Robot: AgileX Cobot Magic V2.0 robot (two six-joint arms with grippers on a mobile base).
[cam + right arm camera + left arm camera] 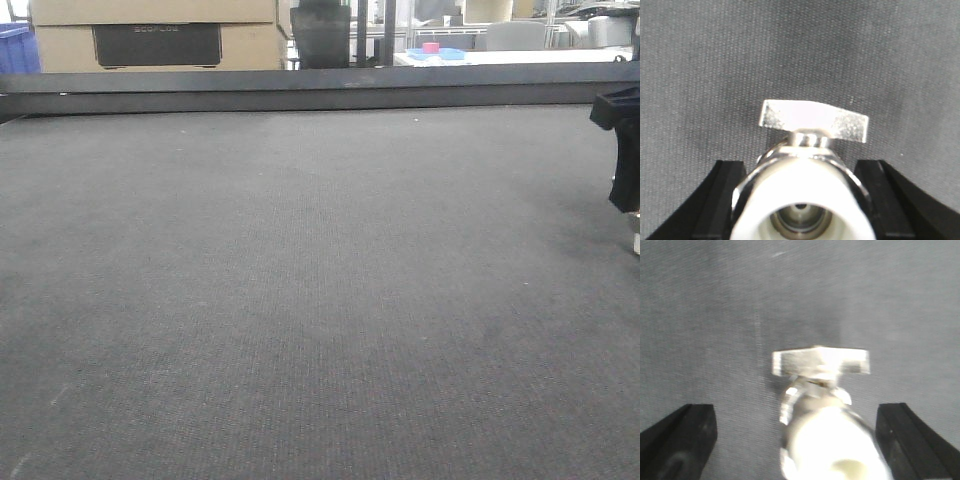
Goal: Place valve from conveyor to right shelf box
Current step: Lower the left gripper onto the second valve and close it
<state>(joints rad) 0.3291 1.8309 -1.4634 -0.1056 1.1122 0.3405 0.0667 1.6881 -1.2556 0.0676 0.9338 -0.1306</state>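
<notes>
In the right wrist view a silver valve point(802, 200) with a white end cap and a flat T-handle point(814, 120) sits between the black fingers point(722, 200) of my right gripper point(801, 170), which is shut on its body above the conveyor point(700, 60). The front view catches only part of that gripper point(625, 150) at the right edge. In the left wrist view a second, blurred valve point(825, 435) lies on the belt point(715, 315) between the fingers point(682, 440) of my left gripper point(797, 412), which is open with a gap on each side. The right shelf box is out of view.
The dark grey conveyor point(300, 300) fills the front view, and a black rail point(300, 95) runs along its far edge. Behind the rail stand a cardboard box point(150, 35), a blue bin point(15, 50) and a table with pink and blue items point(435, 50).
</notes>
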